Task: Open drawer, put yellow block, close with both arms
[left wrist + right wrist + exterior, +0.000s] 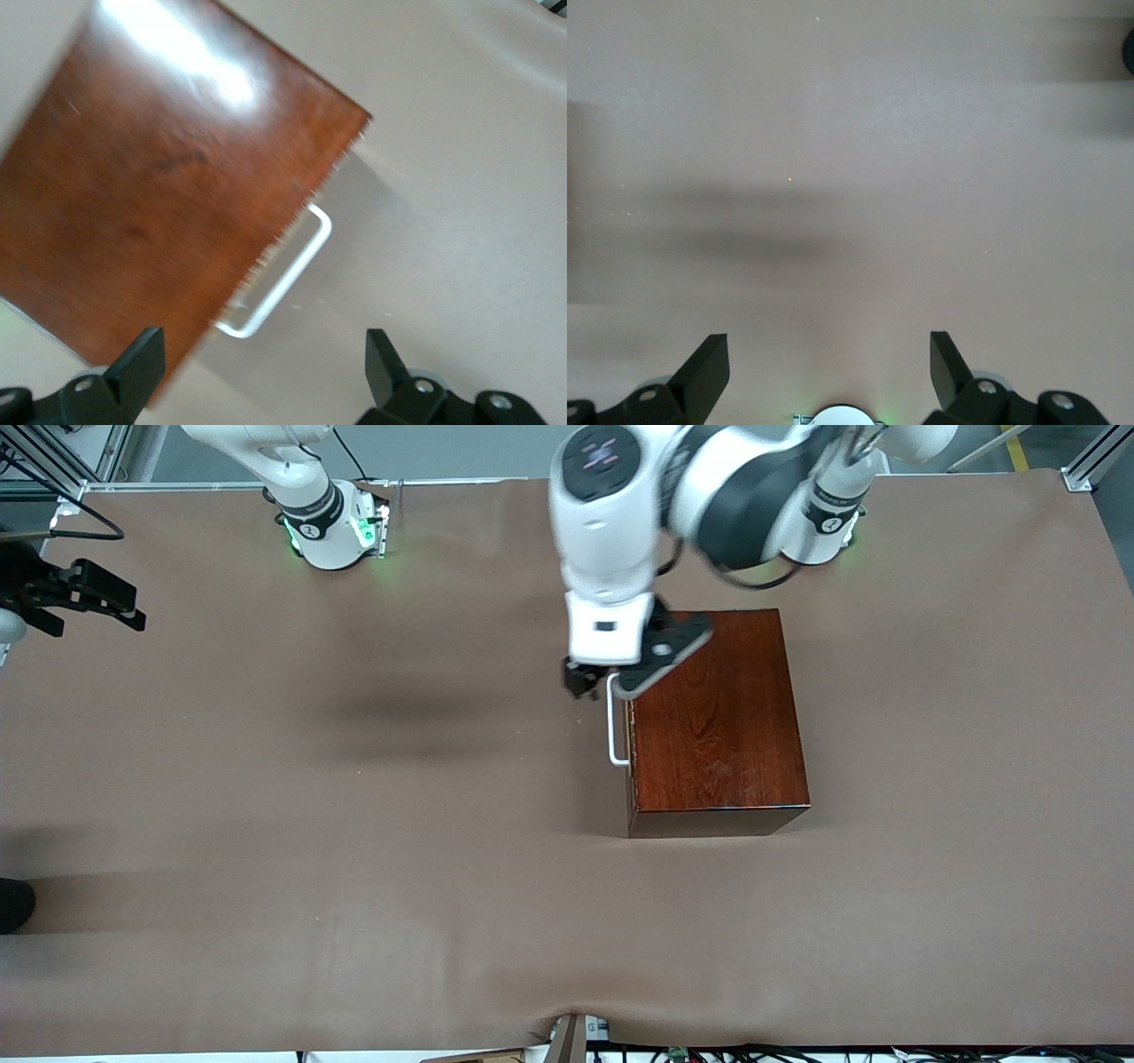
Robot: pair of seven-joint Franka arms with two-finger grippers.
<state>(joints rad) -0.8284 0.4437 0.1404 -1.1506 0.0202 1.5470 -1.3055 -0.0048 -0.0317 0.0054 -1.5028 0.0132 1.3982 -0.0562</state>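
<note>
Waiting over the right arm's end of the table, the right gripper hangs well apart from everything else. Its two fingers are spread wide, with only bare brown table under them in the right wrist view.

Reaching in from its base, the left arm has the left gripper over the end of the white handle that is farther from the front camera. Its fingers are also spread and grip nothing. The left wrist view shows the handle lying ahead of the gap between the fingers, not yet between them.

The handle is a thin bar whose long axis runs from nearer to farther as the front camera sees it. It lies flat along the drawer front, which faces the right arm's end of the table. The left gripper is much the nearer of the two to it.

The wooden drawer sits toward the left arm's end of the table and is pushed fully in, with no gap showing. No yellow block can be seen in any view.

A shut drawer with no block in sight fits two stages. Either the block is already inside and the drawer has been closed on it, or the block lies out of view and the drawer is about to be pulled open.
</note>
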